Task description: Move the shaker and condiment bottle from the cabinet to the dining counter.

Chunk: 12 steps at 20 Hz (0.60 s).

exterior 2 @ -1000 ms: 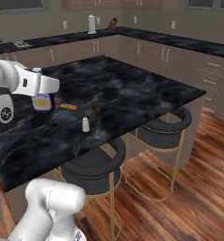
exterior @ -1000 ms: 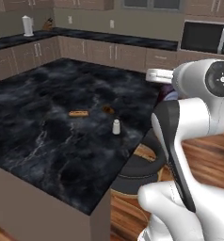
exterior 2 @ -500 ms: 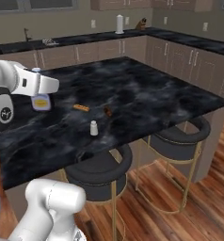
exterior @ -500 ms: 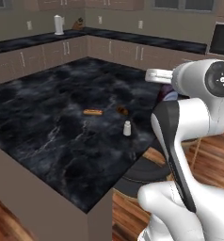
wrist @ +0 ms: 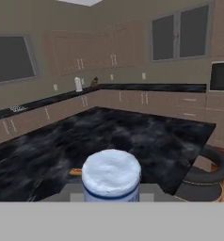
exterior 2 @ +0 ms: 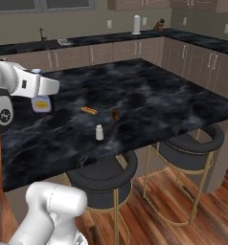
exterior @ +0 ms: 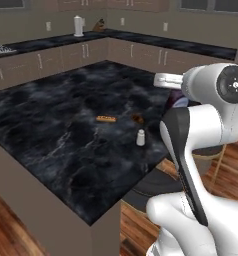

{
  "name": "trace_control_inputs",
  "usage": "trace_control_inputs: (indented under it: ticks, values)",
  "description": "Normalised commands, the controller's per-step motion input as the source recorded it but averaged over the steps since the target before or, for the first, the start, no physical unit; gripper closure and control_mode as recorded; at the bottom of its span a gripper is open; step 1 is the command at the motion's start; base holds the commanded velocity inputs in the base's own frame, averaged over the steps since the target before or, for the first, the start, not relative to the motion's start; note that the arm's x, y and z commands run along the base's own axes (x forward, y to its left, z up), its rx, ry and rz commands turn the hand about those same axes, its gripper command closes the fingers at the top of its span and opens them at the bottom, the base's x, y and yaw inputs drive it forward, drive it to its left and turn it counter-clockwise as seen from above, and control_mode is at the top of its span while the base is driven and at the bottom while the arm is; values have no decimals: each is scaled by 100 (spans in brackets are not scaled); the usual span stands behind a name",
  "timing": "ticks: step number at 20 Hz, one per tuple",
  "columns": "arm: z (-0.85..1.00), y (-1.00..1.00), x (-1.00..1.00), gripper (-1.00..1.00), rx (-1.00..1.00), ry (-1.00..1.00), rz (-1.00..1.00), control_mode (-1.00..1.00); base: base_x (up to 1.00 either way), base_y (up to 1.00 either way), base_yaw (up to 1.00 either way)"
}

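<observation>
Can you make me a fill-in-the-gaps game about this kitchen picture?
1. The little white shaker stands upright on the dining ____.
2. The hand grips the condiment bottle, which has a blue-grey ____ on top.
3. The number of black stools tucked at the counter's edge is ____.
4. The tall paper towel roll on the far worktop is coloured ____.

Missing words: counter; cap; two; white.
</observation>
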Motion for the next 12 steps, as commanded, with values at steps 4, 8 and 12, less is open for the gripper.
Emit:
trace_control_inputs:
  ticks: [4, 8, 12]
  values:
    - [0, 0, 0, 100, 0, 0, 0, 100, 41, -45, 12]
    - [0, 0, 0, 100, 0, 0, 0, 100, 54, -37, 15]
    - [0, 0, 0, 100, 0, 0, 0, 100, 64, -24, 23]
